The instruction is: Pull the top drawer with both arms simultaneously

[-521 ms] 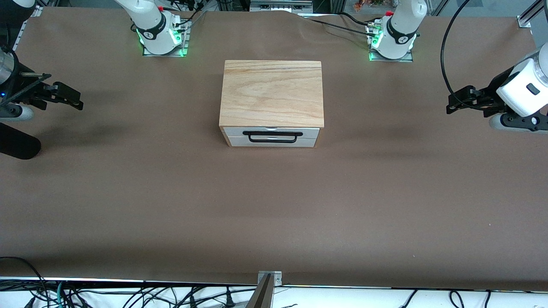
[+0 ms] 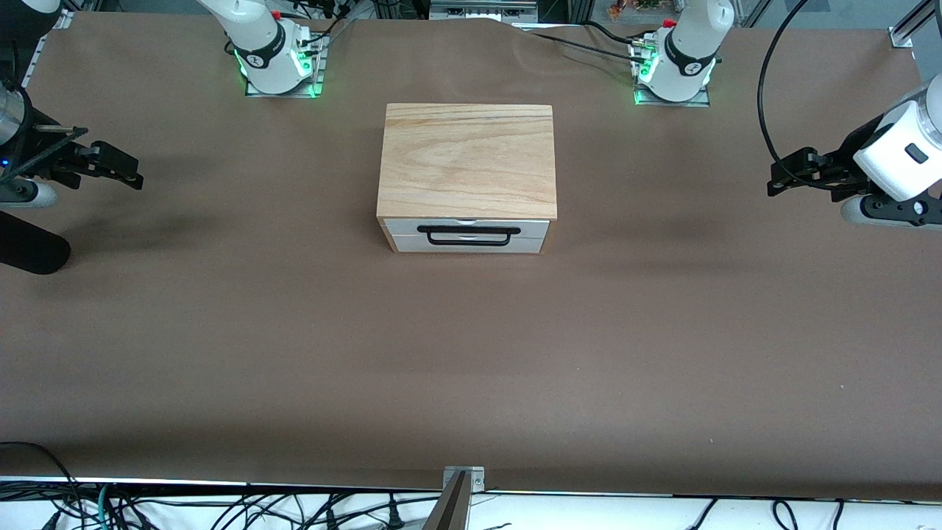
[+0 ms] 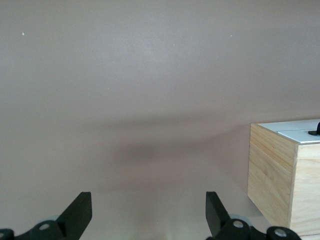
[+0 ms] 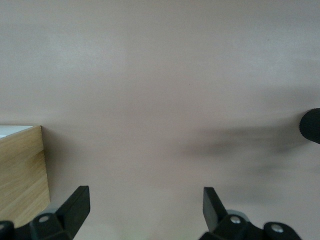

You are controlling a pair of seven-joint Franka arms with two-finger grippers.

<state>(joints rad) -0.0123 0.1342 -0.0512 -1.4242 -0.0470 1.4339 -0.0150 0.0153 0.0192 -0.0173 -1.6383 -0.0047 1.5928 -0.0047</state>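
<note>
**Both hands wide apart, drawer shut at the middle of the table**

Still closed, the top drawer (image 2: 469,224) sits flush in a wooden box (image 2: 466,160) at the centre of the front view, slightly above the middle of the frame. Its white front faces the front camera, and a long black wire handle (image 2: 464,235) runs across it, hanging down over the lower white drawer front (image 2: 469,245). The box rests on the brown table (image 2: 471,353), roughly midway between the two arm bases at the top of the frame.

At the far left edge of the front view, the right hand (image 2: 131,175) hangs in the air over bare table toward the right arm's end, well apart from the box. Its two black fingers (image 4: 75,205) stand wide open with nothing between them (the right wrist view shows plain table in the gap and a corner of the box at the lower left of that frame).

At the far right edge of the front view, the left hand (image 2: 778,179) hangs over bare table toward the left arm's end, also well apart from the box. Its fingers (image 3: 216,212) are spread wide and hold nothing; the left wrist view shows the box's wooden side at the lower right of that frame, with a strip of the white drawer fronts and one end of the handle.

Neither hand touches the handle or the box.
</note>
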